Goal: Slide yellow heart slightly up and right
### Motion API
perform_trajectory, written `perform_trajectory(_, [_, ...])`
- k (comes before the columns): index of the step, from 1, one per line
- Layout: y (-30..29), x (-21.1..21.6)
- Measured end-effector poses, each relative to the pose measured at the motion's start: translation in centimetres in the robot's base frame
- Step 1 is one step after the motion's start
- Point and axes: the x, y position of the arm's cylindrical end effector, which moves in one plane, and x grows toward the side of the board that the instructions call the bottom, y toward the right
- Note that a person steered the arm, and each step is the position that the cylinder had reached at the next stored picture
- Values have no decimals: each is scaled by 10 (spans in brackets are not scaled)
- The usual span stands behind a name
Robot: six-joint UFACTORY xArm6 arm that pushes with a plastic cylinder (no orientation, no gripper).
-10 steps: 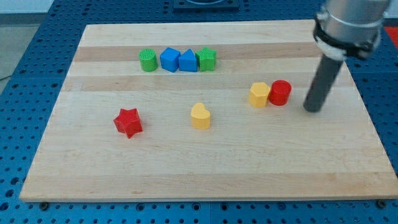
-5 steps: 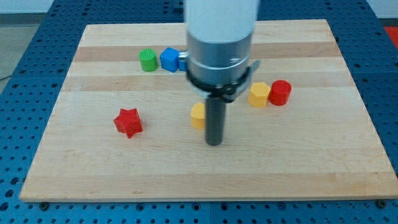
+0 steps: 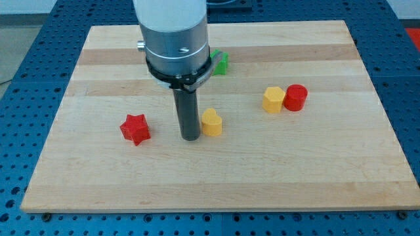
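The yellow heart (image 3: 212, 122) lies near the middle of the wooden board (image 3: 216, 170). My tip (image 3: 190, 137) rests on the board just to the heart's left and slightly below it, close beside it; I cannot tell whether they touch. The rod rises from the tip to the large arm body, which covers part of the view's top.
A red star (image 3: 135, 128) lies to the left of my tip. A yellow hexagon (image 3: 273, 99) and a red cylinder (image 3: 295, 97) sit side by side at the right. A green block (image 3: 221, 62) peeks out from behind the arm; the other top-row blocks are hidden.
My tip swept from the board's right side to below the heart, then to the heart's left. The heart has not visibly moved. The arm now hides the top-row blocks.
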Motion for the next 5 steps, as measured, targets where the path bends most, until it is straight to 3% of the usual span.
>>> perform_trajectory(2, [103, 0])
perform_trajectory(4, [56, -14])
perform_trajectory(5, [83, -33])
